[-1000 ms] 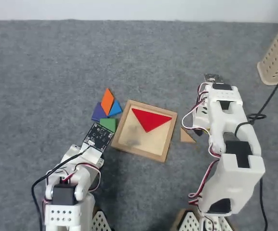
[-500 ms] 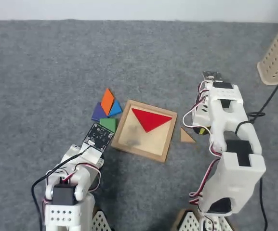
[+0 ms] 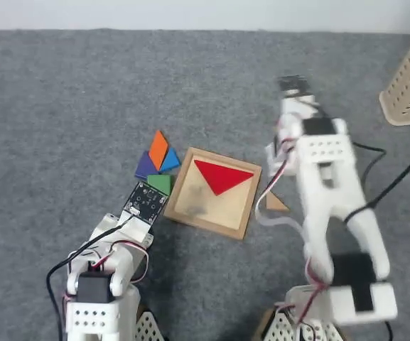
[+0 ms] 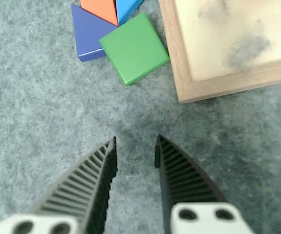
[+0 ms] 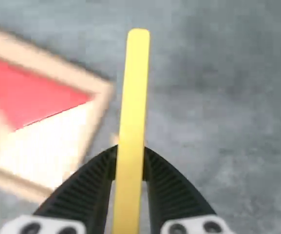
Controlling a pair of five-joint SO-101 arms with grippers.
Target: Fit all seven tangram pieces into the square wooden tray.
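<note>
Across the middle of the high view we see the square wooden tray [image 3: 208,222] on the grey carpet [image 3: 84,85], with a red triangular piece [image 3: 222,175] lying in its upper part. Just left of the tray, an orange parallelogram [image 3: 158,149], a light blue triangle [image 3: 169,160], a dark blue triangle [image 3: 145,165] and a green square [image 3: 160,184] cluster together. A small plain wooden triangle [image 3: 276,203] lies just right of the tray, beside the right arm [image 3: 325,153].

Through the left wrist view we find the left gripper [image 4: 135,144] over bare carpet at lower centre, its fingers apart and holding nothing. The green square [image 4: 134,48] sits at upper centre, just beside the tray's corner [image 4: 218,83] and against the dark blue triangle [image 4: 89,34].

Through the right wrist view we see the right gripper [image 5: 129,153] clamped on a flat yellow piece [image 5: 133,87] standing on edge up the middle of the frame. The tray [image 5: 99,105] and red triangle [image 5: 28,92] lie at the left.
</note>
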